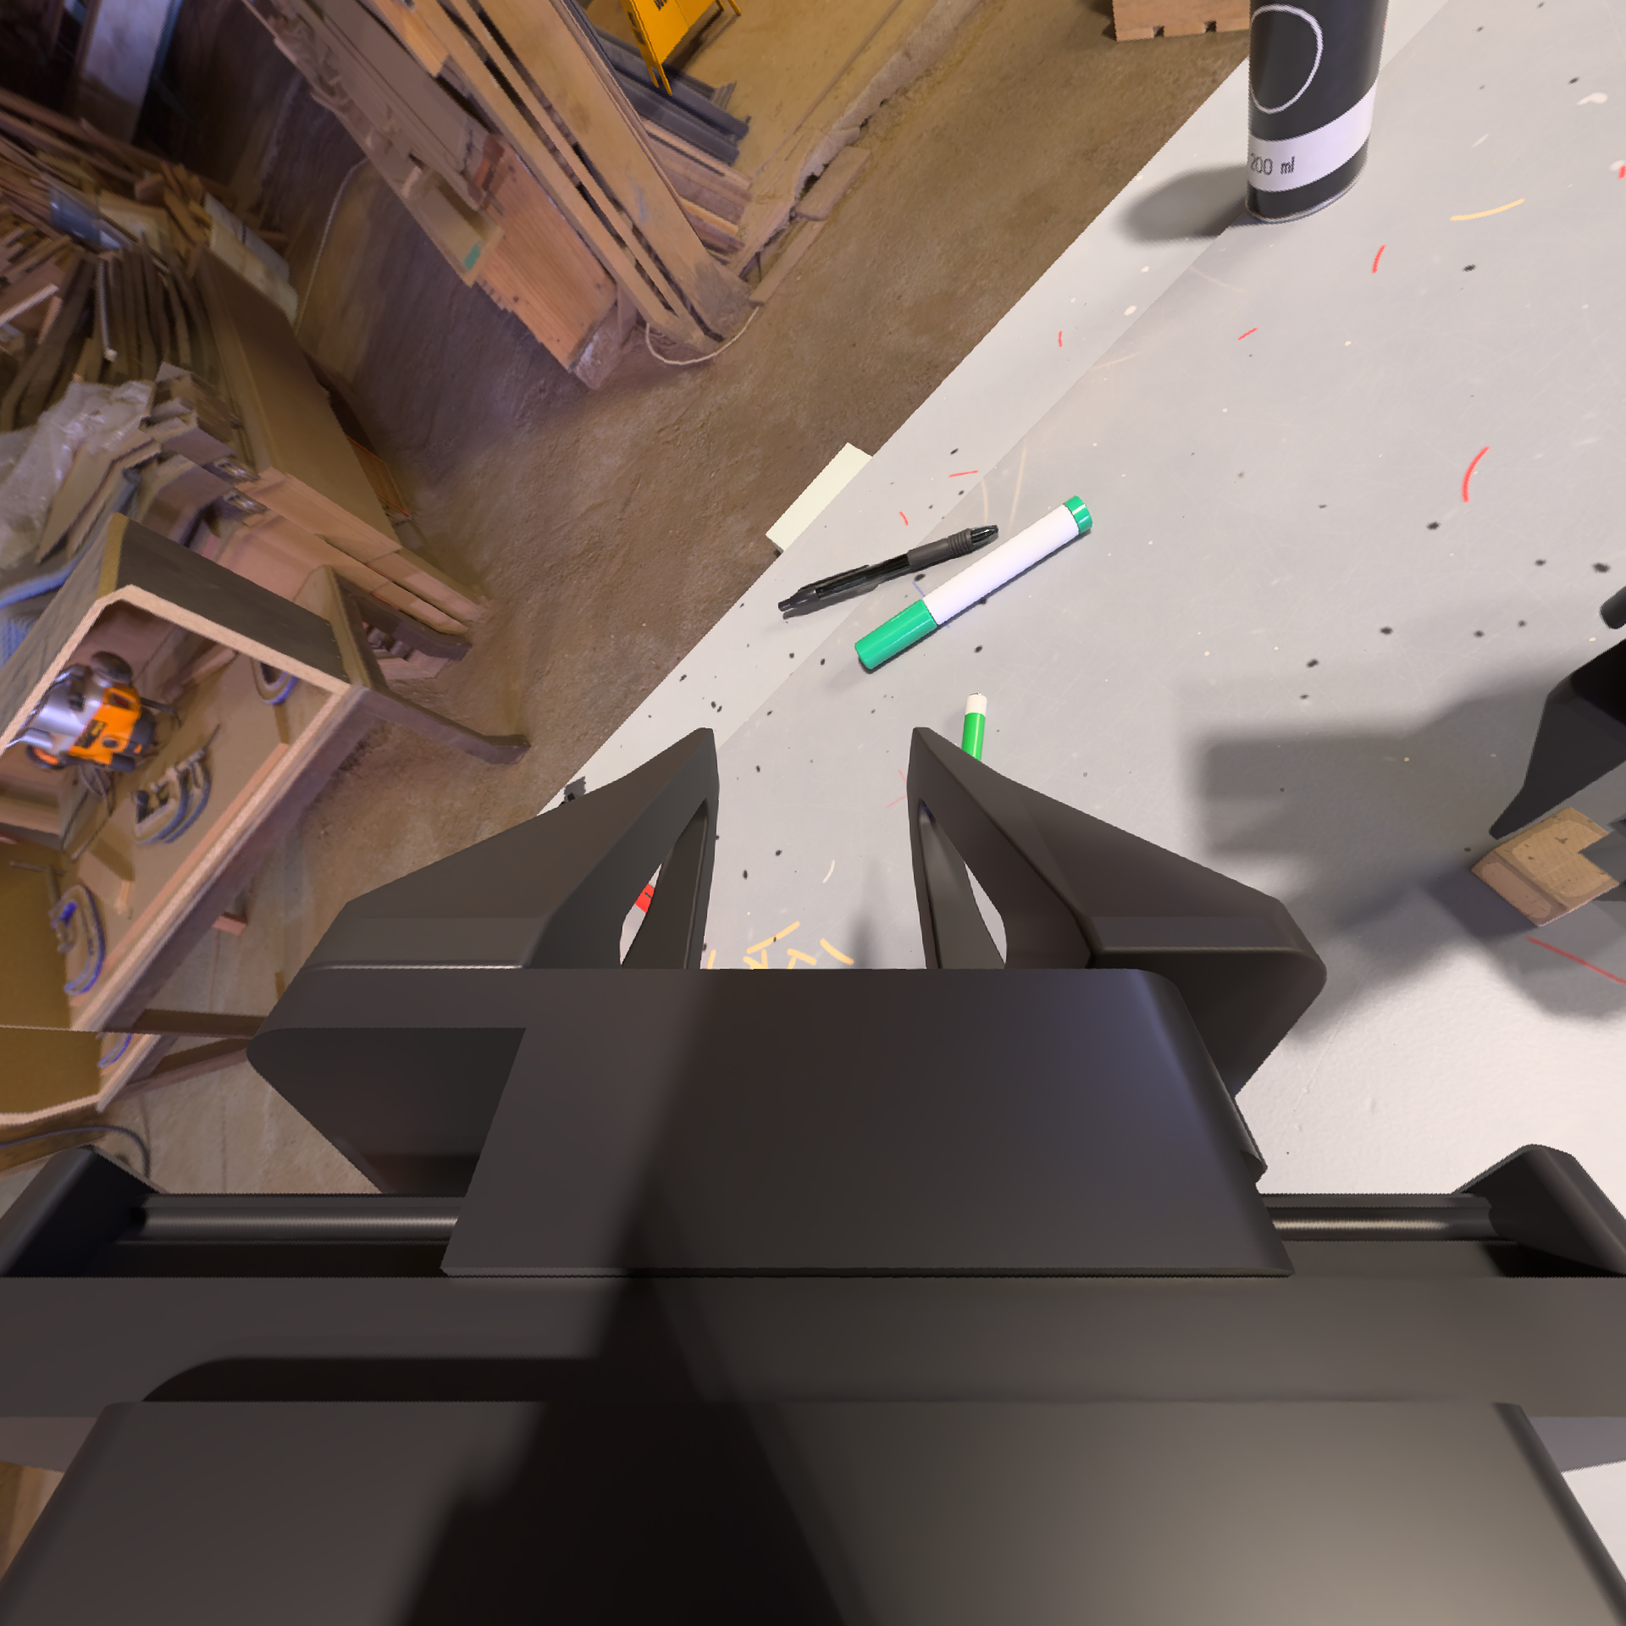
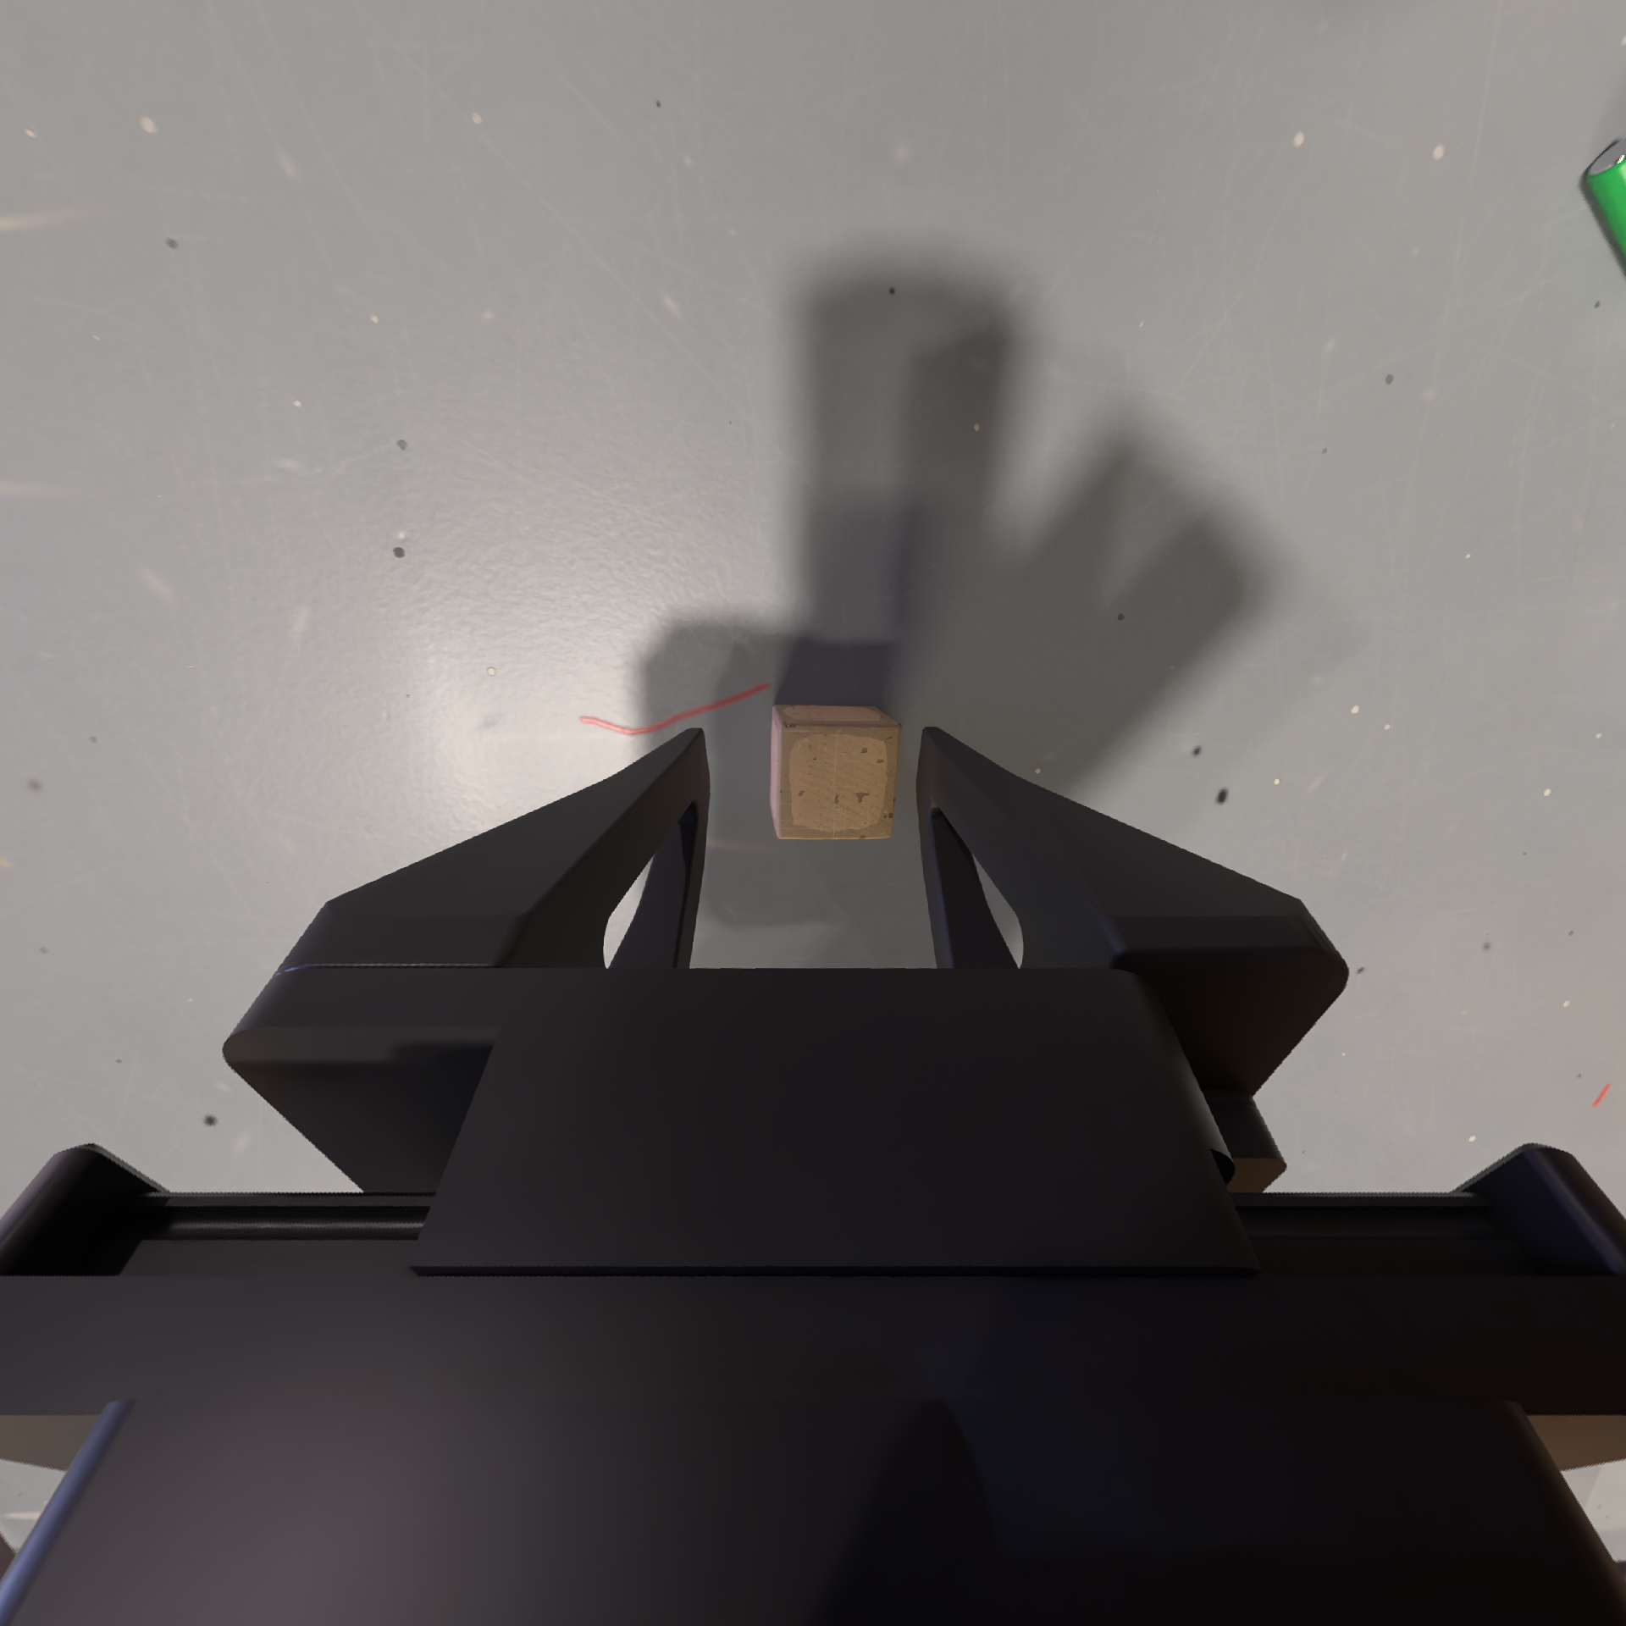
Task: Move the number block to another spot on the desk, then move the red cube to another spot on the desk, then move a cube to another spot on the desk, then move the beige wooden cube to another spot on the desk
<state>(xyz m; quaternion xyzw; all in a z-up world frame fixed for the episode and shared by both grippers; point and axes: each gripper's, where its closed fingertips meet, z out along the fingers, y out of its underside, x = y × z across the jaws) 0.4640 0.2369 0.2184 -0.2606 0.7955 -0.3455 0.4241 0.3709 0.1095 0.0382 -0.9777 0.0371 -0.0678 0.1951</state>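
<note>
Beige wood shows between the spread fingers of the right gripper [image 2: 811, 735]: the beige wooden cube [image 2: 834, 772] sits on the grey desk [image 2: 352, 440] directly under the gap, with clear space between it and each fingertip, so the gripper is released and grasps nothing. A thin red scribble on the desk runs off from the cube's far left corner, and the gripper's shadow stretches away beyond it. At the far right edge of this view a green cylinder end [image 2: 1606, 198] pokes in, well apart from the cube.

The left gripper [image 1: 811, 735] also hangs with its fingers spread and empty, over bare desk close to the desk's left edge. Just past its right fingertip lies a small green marker [image 1: 974, 726]. Farther on, a larger green-and-white marker [image 1: 977, 581] and a black pen [image 1: 889, 567] lie side by side, nearly touching, with a pale sticky note [image 1: 818, 497] at the desk edge behind them. Off to the right, the cube [image 1: 1540, 867] appears again beneath the dark tip of the other gripper. Farthest away a black can with a white band [image 1: 1311, 114] stands upright.
</note>
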